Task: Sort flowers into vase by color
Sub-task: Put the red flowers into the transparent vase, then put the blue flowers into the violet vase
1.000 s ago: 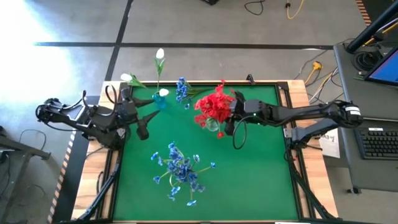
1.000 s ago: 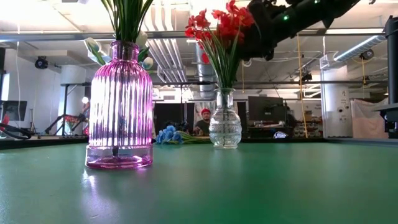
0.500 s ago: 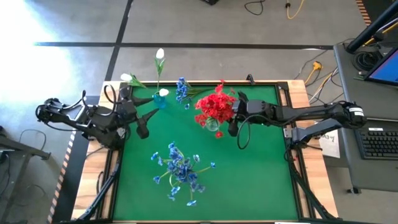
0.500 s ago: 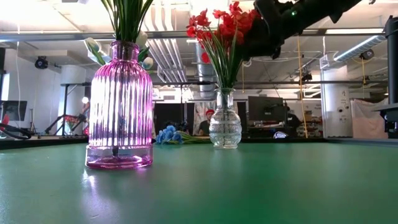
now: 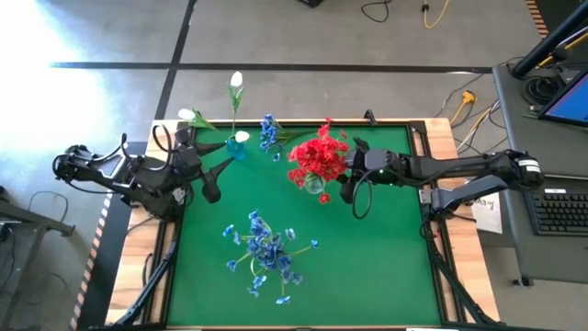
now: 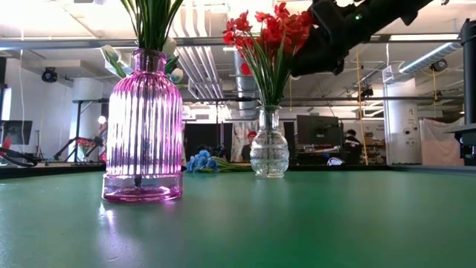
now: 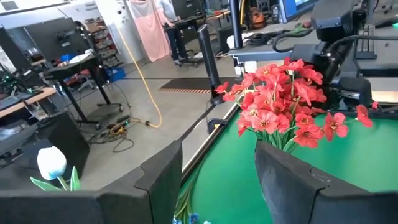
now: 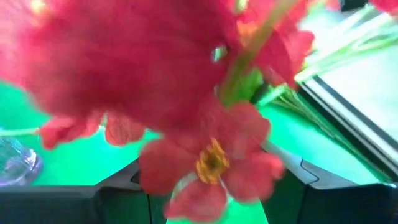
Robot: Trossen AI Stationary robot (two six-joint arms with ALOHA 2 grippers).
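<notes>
The right gripper (image 5: pixel 347 175), fingers spread and holding nothing, hovers just beside the red flowers (image 5: pixel 317 156) standing in the clear vase (image 6: pixel 268 152); the left gripper (image 5: pixel 213 170) waits open near the table's left edge.

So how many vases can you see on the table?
3: a pink vase in front, a clear vase holding red flowers mid-table, and a small blue vase near the back edge, its shape hard to make out.

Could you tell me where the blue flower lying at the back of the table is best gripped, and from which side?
Probably its thin green stem, from straight above: the blue flower lies flat, the stem runs bare toward the red flowers, and its blooms look too soft to pinch.
</notes>
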